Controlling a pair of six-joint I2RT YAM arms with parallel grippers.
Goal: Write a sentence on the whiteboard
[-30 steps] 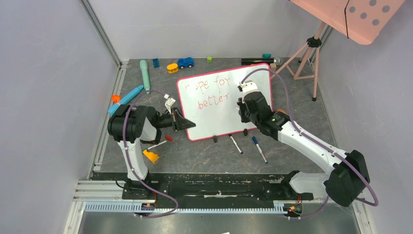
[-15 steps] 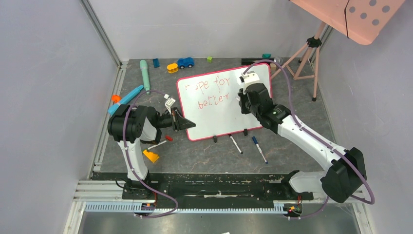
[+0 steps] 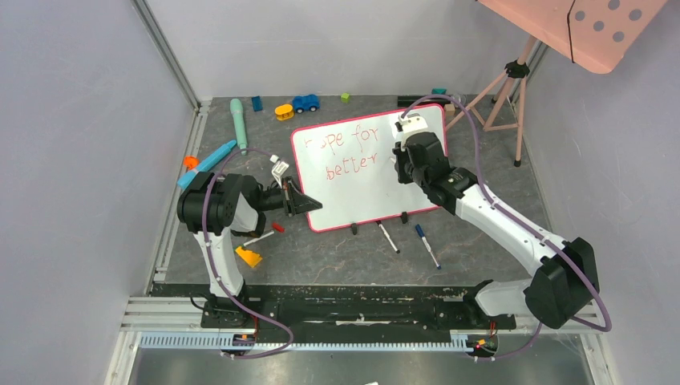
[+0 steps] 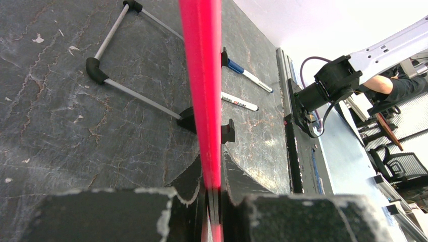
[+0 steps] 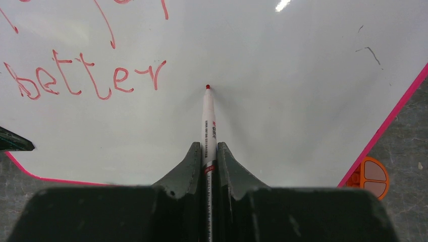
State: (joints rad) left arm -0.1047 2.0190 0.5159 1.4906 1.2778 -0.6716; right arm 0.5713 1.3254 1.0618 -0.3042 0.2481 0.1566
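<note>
Start from the whiteboard [image 3: 353, 196]. It stands tilted on the table [image 3: 321, 257], at about 12 o'clock from your arm bases, and the sentence [image 3: 351, 151] runs in two red lines across its upper left.

Your left gripper [image 3: 307, 204] pinches the board's red frame [image 4: 202, 75] at roughly 8 o'clock on the board. In the left wrist view the jaws are nearly closed, with only the thin frame between them. Let that arm serve as the brace, because any slack there would let the board rock under the pen.

Your right gripper [image 5: 207, 148] is over the board's right half. Its fingers are closed tightly on a red marker [image 5: 208, 121], which points straight out toward 12 o'clock in the right wrist view.

The second line ends with "better" [image 5: 86, 75]. The marker's tip [image 5: 207, 86] sits at 3 o'clock of that word, a word-gap away and slightly lower. It meets its own reflection on the glossy surface, so it looks to be touching or just off, though you cannot tell which.

The next word likely starts here. To do it well:
- Press lightly.
- Match the height and slant of the existing letters.
- Travel toward 3 o'clock in short strokes.
- Stop well before the frame on that side, as the bare white there is limited.
</note>
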